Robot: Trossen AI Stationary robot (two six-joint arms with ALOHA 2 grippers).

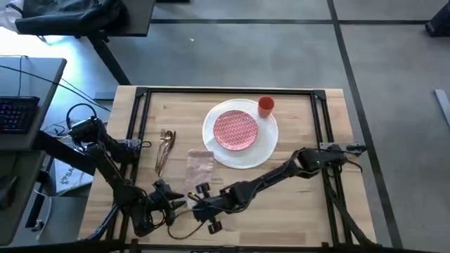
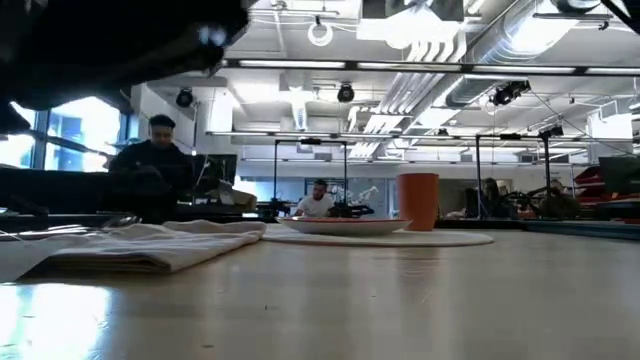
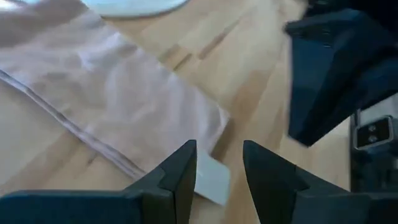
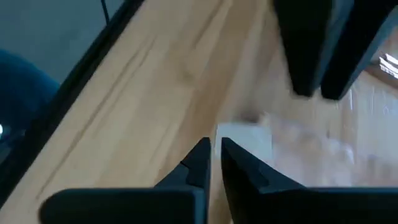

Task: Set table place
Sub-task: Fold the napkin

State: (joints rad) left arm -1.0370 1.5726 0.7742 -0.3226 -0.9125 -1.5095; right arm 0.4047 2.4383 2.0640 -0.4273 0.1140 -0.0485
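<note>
Light-wood worktop (image 1: 295,204) is seen from above, with the white plate (image 1: 261,149) at centre, the napkin (image 1: 200,167) at its 8 o'clock. Both hands are placed near the napkin's near edge: left hand (image 3: 219,174) slightly parted and empty, right hand (image 4: 216,163) nearly closed, empty.

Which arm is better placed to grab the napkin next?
Probably the left. The left gripper is open with the napkin corner right ahead of its fingers. The right gripper is nearly shut and sits beside the napkin's near edge, so it would need to open first.
</note>
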